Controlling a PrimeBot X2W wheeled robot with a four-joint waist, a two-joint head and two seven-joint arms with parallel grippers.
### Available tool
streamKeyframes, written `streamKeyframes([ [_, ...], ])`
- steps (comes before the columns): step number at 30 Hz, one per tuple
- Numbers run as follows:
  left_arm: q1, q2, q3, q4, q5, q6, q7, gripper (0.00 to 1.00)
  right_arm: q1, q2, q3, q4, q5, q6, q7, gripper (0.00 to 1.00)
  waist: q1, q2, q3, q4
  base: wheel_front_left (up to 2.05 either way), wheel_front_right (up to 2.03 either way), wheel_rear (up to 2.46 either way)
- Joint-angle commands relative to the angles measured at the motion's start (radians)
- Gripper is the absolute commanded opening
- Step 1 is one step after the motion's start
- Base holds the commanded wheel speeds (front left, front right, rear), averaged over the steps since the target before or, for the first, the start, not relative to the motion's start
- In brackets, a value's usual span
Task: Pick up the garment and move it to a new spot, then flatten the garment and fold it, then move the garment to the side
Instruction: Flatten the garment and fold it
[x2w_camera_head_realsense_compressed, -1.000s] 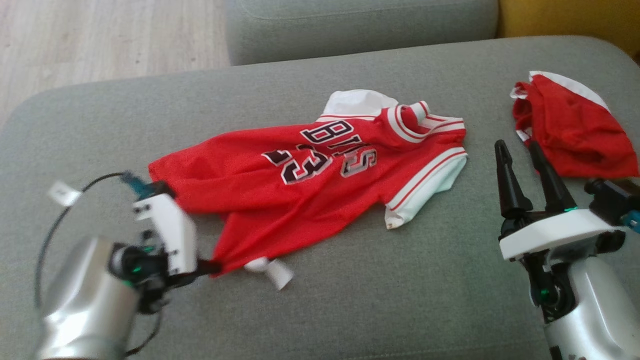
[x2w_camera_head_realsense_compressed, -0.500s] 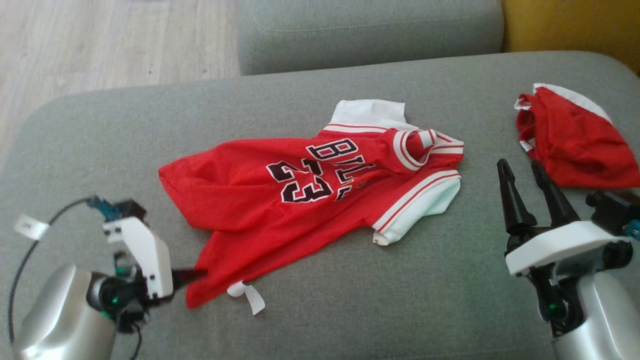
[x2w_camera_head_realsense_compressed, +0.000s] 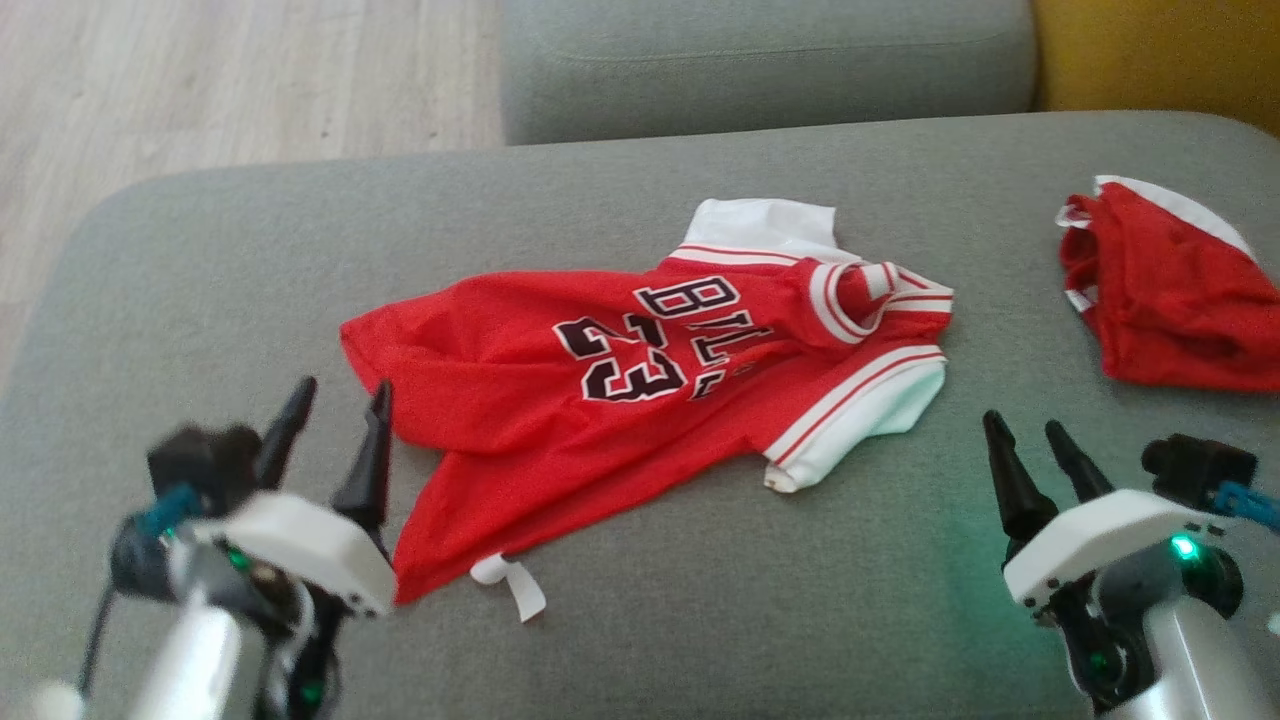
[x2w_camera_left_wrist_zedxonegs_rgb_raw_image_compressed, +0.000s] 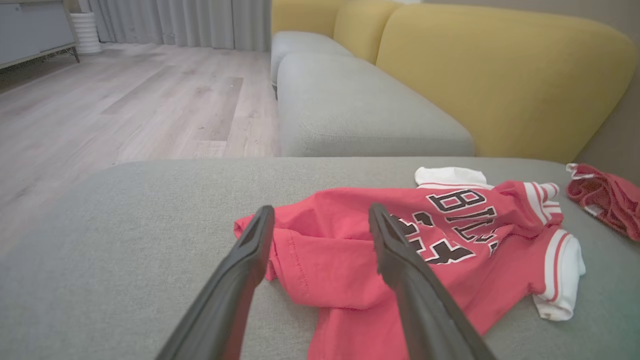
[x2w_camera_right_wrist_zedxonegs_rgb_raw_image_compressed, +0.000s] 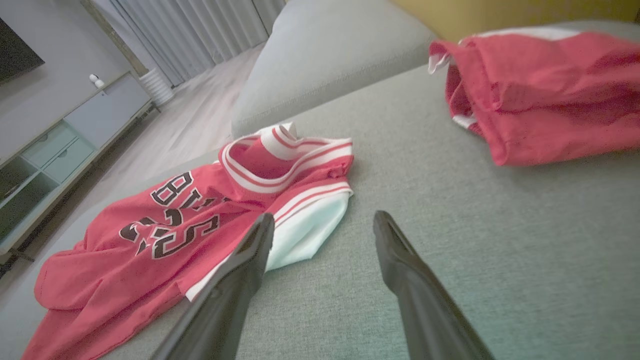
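The left end effector (x2w_camera_head_realsense_compressed: 342, 390) has released the seven-o'clock hem of the jersey (x2w_camera_head_realsense_compressed: 520, 420) — fingers wide, empty — so flattening looks next.

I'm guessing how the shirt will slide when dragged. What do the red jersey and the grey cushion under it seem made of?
Red jersey: likely thin synthetic mesh knit, faintly sheeny; it lies in soft folds, with striped ribbed trim at the collar. Grey cushion: matte woven upholstery fabric, by its fine grainy texture; rounded edges suggest padding.
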Motion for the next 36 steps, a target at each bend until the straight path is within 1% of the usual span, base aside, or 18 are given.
streamKeyframes([
  [1, -0.026, -0.001, 0.032, -0.048, 0.010, 0.014, -0.047, 1.00, -0.075, -0.002, 0.011, -0.010, 0.003, 0.008, 0.025, 1.00, 0.0000, 0.0000, 0.012, 0.017, 0.00, 0.00, 0.00],
  [3, 0.007, -0.045, 0.023, -0.056, 0.007, 0.033, -0.105, 1.00, -0.111, -0.013, 0.011, 0.040, -0.020, 0.008, 0.076, 1.00, 0.0000, 0.0000, 0.019, 0.036, 0.00, 0.00, 0.00],
  [5, 0.028, -0.082, 0.010, -0.050, -0.001, 0.039, -0.140, 1.00, -0.147, -0.016, 0.002, 0.105, -0.021, 0.008, 0.137, 1.00, 0.0000, 0.0000, 0.022, 0.055, 0.00, 0.00, 0.00],
  [7, 0.037, -0.109, -0.003, -0.035, -0.010, 0.038, -0.162, 1.00, -0.187, -0.026, -0.005, 0.160, -0.030, 0.008, 0.173, 1.00, 0.0000, 0.0000, 0.029, 0.076, 0.00, 0.00, 0.00],
  [11, 0.030, -0.126, -0.023, 0.006, -0.007, 0.030, -0.186, 1.00, -0.260, -0.045, -0.032, 0.285, -0.056, 0.008, 0.239, 0.99, 0.0000, 0.0000, 0.044, 0.110, 0.00, 0.00, 0.00],
  [12, 0.025, -0.128, -0.024, 0.013, -0.006, 0.031, -0.191, 1.00, -0.276, -0.050, -0.040, 0.317, -0.067, 0.008, 0.254, 0.96, 0.0000, 0.0000, 0.049, 0.118, 0.00, 0.00, 0.00],
  [14, 0.016, -0.130, -0.023, 0.024, -0.007, 0.031, -0.199, 1.00, -0.307, -0.059, -0.053, 0.371, -0.094, 0.008, 0.272, 0.95, 0.0000, 0.0000, 0.058, 0.132, 0.00, 0.00, 0.00],
  [15, 0.012, -0.131, -0.023, 0.029, -0.007, 0.032, -0.203, 1.00, -0.320, -0.059, -0.059, 0.395, -0.101, 0.008, 0.280, 0.93, 0.0000, 0.0000, 0.063, 0.137, 0.00, 0.00, 0.00],
  [17, 0.006, -0.133, -0.022, 0.038, -0.009, 0.032, -0.209, 1.00, -0.343, -0.055, -0.070, 0.438, -0.108, 0.008, 0.296, 0.91, 0.0000, 0.0000, 0.071, 0.147, 0.00, 0.00, 0.00],
  [18, 0.004, -0.134, -0.023, 0.043, -0.010, 0.031, -0.212, 1.00, -0.352, -0.055, -0.073, 0.457, -0.112, 0.008, 0.302, 0.87, 0.0000, 0.0000, 0.075, 0.152, 0.00, 0.00, 0.00],
  [20, 0.001, -0.138, -0.027, 0.053, -0.011, 0.030, -0.216, 1.00, -0.363, -0.048, -0.072, 0.489, -0.107, 0.008, 0.315, 0.76, 0.0000, 0.0000, 0.080, 0.160, 0.00, 0.00, 0.00],
  [21, 0.000, -0.140, -0.029, 0.057, -0.011, 0.030, -0.219, 1.00, -0.367, -0.046, -0.066, 0.499, -0.104, 0.008, 0.316, 0.69, 0.0000, 0.0000, 0.082, 0.163, 0.00, 0.00, 0.00],
  [22, -0.001, -0.142, -0.031, 0.061, -0.012, 0.030, -0.221, 1.00, -0.368, -0.043, -0.058, 0.508, -0.098, 0.008, 0.317, 0.59, 0.0000, 0.0000, 0.083, 0.166, 0.00, 0.00, 0.00],
  [23, -0.001, -0.144, -0.033, 0.066, -0.013, 0.030, -0.223, 1.00, -0.369, -0.039, -0.050, 0.515, -0.086, 0.008, 0.317, 0.47, 0.0000, 0.0000, 0.084, 0.167, 0.00, 0.00, 0.00],
  [24, -0.001, -0.146, -0.034, 0.070, -0.014, 0.030, -0.225, 1.00, -0.369, -0.035, -0.042, 0.519, -0.072, 0.008, 0.313, 0.31, 0.0000, 0.0000, 0.084, 0.169, 0.00, 0.00, 0.00],
  [25, 0.000, -0.148, -0.036, 0.074, -0.016, 0.030, -0.227, 1.00, -0.367, -0.033, -0.033, 0.521, -0.058, 0.008, 0.309, 0.00, 0.0000, 0.0000, 0.084, 0.169, 0.00, 0.00, 0.00],
  [30, 0.003, -0.152, -0.038, 0.087, -0.020, 0.033, -0.235, 1.00, -0.361, -0.045, -0.009, 0.521, -0.019, 0.008, 0.258, 0.00, 0.0000, 0.0000, 0.076, 0.164, 0.00, 0.00, 0.00],
  [36, 0.010, -0.149, -0.036, 0.094, -0.027, 0.037, -0.239, 1.00, -0.348, -0.091, 0.012, 0.475, 0.000, 0.008, 0.176, 0.00, 0.0000, 0.0000, 0.054, 0.140, 0.00, 0.00, 0.00],
])
